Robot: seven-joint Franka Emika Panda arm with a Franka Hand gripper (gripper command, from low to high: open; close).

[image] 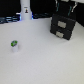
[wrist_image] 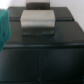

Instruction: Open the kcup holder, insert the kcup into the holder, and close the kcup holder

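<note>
Exterior view, nearest first: the kcup [image: 14, 45] — small white pod, green top, standing upright on the pale tabletop [image: 40, 62], alone toward the exterior view's left, nothing touching it. Well apart from it, farther back toward the exterior view's right, the kcup holder [image: 62, 26] — black boxy unit, turned a little askew to the camera, two stacked drawer fronts each with a small pale handle; both drawers look shut, fronts flush. Directly above the holder's top edge hangs the gripper [image: 65, 11], dark and blurred; contact with the holder cannot be told from here, nor how far the jaws are parted. At the back, toward the exterior view's left, a white bottle-like object [image: 25, 11] stands in front of a dark strip with bluish highlights. Wrist view: close on the holder's black surface [wrist_image: 45, 57], seams dividing it into panels, two pale grey rectangular blocks [wrist_image: 38, 22] on it, one cut off at the top edge — blurred; a teal fingertip [wrist_image: 3, 27] at the frame edge. Only one fingertip shows in this view, so jaw opening stays undetermined; nothing seen held.
</note>
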